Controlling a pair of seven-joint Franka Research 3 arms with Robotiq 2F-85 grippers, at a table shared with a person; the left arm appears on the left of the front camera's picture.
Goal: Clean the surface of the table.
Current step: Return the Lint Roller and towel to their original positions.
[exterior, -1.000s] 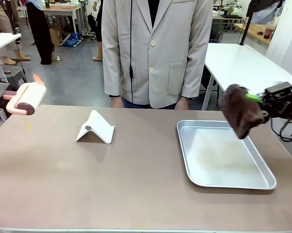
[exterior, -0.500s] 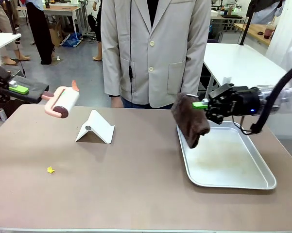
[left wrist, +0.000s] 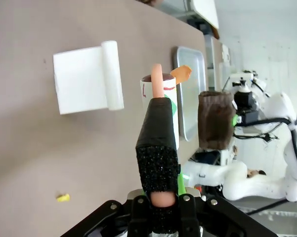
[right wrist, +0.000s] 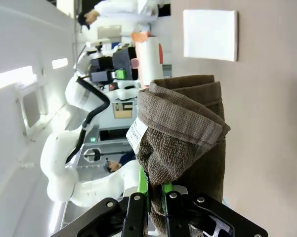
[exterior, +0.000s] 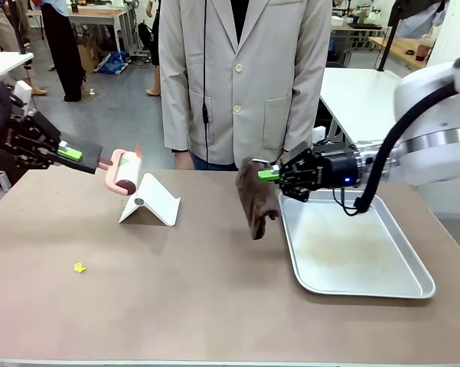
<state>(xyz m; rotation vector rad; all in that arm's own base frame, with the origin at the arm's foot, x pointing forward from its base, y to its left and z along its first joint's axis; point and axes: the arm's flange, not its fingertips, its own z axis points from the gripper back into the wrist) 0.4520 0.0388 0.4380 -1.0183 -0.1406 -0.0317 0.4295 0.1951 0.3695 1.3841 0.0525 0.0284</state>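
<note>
The taupe table (exterior: 199, 290) spreads across the front view. My left gripper (exterior: 78, 156) is shut on the pink handle of a lint roller (exterior: 127, 173), held above the table's far left, just left of a white folded stand (exterior: 150, 202). In the left wrist view the roller (left wrist: 160, 94) sticks out past my gripper (left wrist: 159, 123). My right gripper (exterior: 269, 174) is shut on a brown towel (exterior: 256, 200) that hangs over the table just left of the tray. The towel (right wrist: 185, 133) is bunched between the right gripper (right wrist: 155, 190) jaws. A small yellow scrap (exterior: 79, 267) lies at the left.
A silver metal tray (exterior: 291, 229) lies on the right half of the table. A person in a beige jacket (exterior: 245, 76) stands at the far edge, hands near the table. The white stand (left wrist: 86, 76) and yellow scrap (left wrist: 63, 197) lie below the roller.
Both arms have swung inward. The right gripper carried the towel left, from over the tray to beside its left edge. The left gripper brought the roller right, up to the white stand.
</note>
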